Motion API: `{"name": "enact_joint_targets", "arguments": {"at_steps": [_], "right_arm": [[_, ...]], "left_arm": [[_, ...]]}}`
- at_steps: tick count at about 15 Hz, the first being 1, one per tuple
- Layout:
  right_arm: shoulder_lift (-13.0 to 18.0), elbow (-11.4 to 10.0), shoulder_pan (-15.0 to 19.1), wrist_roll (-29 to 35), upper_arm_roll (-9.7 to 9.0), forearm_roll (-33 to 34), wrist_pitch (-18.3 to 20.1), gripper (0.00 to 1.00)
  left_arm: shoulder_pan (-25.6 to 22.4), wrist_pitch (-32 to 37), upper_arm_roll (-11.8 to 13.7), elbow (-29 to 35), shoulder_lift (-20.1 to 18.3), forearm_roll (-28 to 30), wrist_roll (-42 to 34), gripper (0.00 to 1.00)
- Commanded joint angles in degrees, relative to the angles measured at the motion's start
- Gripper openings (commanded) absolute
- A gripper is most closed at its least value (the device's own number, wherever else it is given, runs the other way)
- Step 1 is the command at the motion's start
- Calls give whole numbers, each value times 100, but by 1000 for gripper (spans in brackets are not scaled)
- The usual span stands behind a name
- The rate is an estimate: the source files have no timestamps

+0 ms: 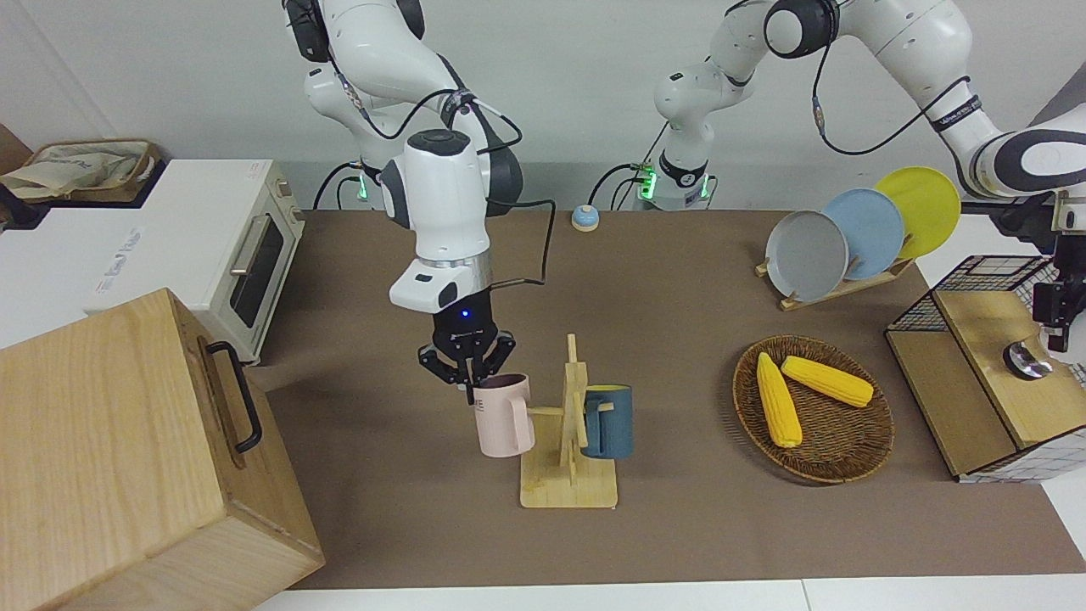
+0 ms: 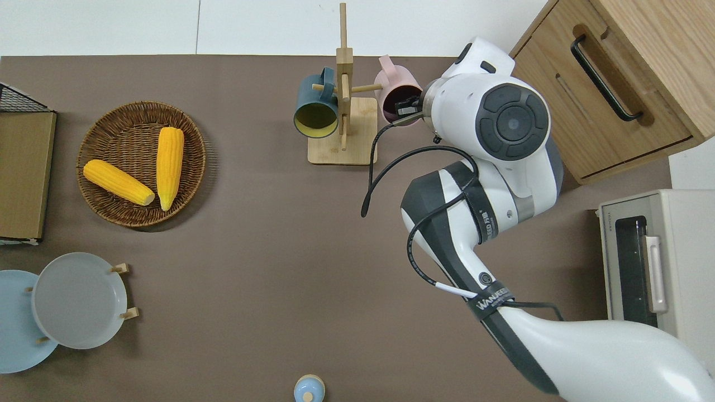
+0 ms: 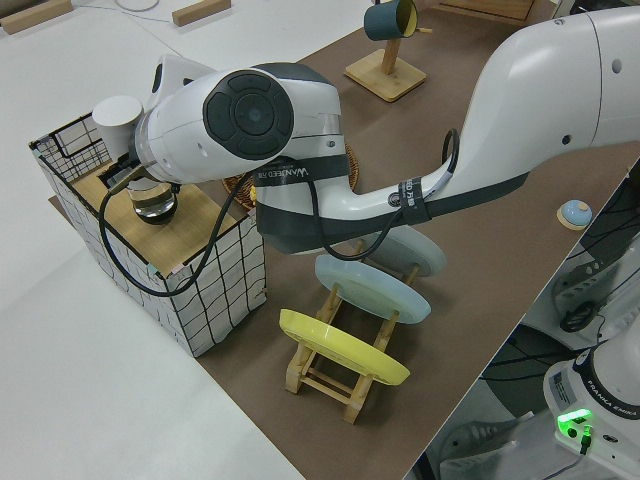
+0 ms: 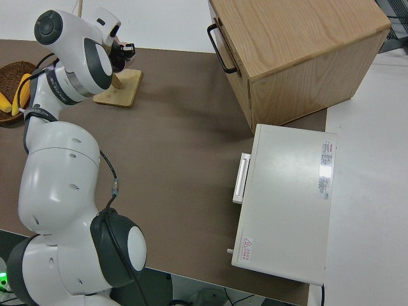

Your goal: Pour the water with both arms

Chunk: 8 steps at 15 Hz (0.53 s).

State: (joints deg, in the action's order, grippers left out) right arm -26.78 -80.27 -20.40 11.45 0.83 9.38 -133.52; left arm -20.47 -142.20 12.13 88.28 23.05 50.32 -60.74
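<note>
My right gripper [image 1: 469,391] is shut on the rim of a pink mug [image 1: 502,417] and holds it upright beside the wooden mug rack [image 1: 568,484], toward the right arm's end of the table. The mug's handle is at the tip of the rack's peg; I cannot tell whether it still hangs on it. In the overhead view the gripper [image 2: 403,106] sits at the mug's [image 2: 391,89] rim. A dark blue mug [image 1: 607,420] hangs on the rack's opposite peg. My left gripper [image 1: 1055,318] is over a wire-mesh box [image 1: 976,399], close to a small round vessel [image 1: 1026,360] on its wooden top.
A wicker basket [image 1: 836,450] with two corn cobs lies between the rack and the wire box. A plate stand [image 1: 848,238] holds three plates. A wooden cabinet [image 1: 127,450] and a white oven [image 1: 229,246] are at the right arm's end. A small blue bell [image 1: 584,218] is near the robots.
</note>
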Motion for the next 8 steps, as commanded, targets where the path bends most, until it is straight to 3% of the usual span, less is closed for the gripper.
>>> {"name": "enact_joint_targets", "arguments": {"at_steps": [1, 4, 8], "right_arm": [[374, -260, 325, -370, -109, -6, 291, 0], [506, -278, 527, -432, -101, -15, 607, 0], [594, -243, 766, -582, -101, -225, 941, 0]], "left_arm": [[25, 25, 26, -372, -2, -432, 605, 0], [52, 332, 9, -522, -134, -1084, 1379, 0], [323, 561, -9, -522, -617, -1927, 2485, 0]]}}
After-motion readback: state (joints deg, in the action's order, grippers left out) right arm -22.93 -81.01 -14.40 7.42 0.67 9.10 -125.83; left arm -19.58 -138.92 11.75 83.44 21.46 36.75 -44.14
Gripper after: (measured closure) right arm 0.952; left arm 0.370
